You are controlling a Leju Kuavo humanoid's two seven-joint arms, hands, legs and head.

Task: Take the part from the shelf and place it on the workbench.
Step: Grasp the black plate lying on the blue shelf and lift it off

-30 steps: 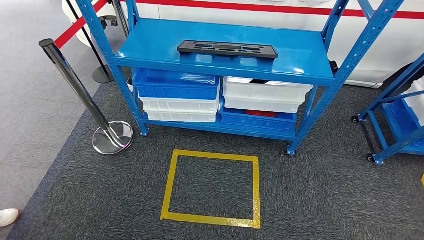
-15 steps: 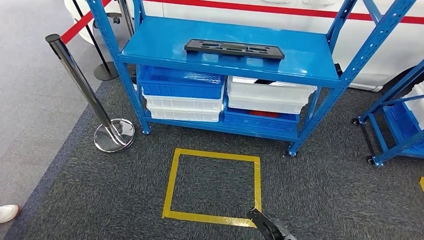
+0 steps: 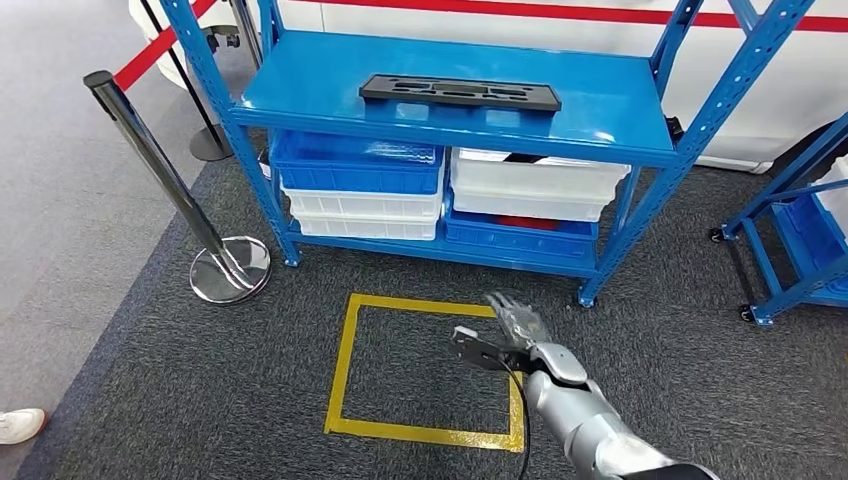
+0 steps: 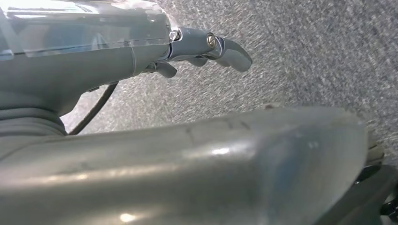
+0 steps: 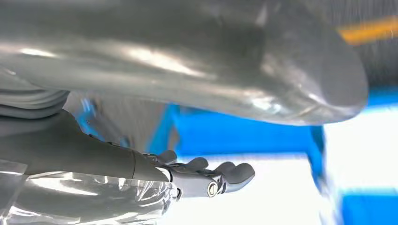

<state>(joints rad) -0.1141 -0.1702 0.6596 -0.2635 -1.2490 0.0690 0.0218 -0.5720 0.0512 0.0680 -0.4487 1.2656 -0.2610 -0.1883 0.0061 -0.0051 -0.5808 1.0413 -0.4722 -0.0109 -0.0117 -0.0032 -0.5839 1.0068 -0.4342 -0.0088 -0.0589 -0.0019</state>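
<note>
The part (image 3: 459, 92) is a long flat black plate with cut-outs, lying on the top board of the blue shelf (image 3: 320, 75). My right hand (image 3: 505, 335) is raised above the carpet in front of the shelf, well short of the part and lower than it. Its fingers are spread and hold nothing. In the right wrist view the same hand (image 5: 206, 176) points at the blurred blue and white bins. In the left wrist view my left hand (image 4: 206, 47) hangs over grey carpet, fingers stretched out and holding nothing.
A yellow tape square (image 3: 345, 370) marks the carpet before the shelf. Blue bins (image 3: 358, 165) and white bins (image 3: 535, 185) fill the lower level. A chrome stanchion (image 3: 165, 175) with a red belt stands left. A second blue rack (image 3: 790, 240) stands right. A person's shoe (image 3: 18, 425) is at lower left.
My right arm has risen from the bottom edge, and the hand now hangs over the right side of the yellow square. The camera has shifted slightly.
</note>
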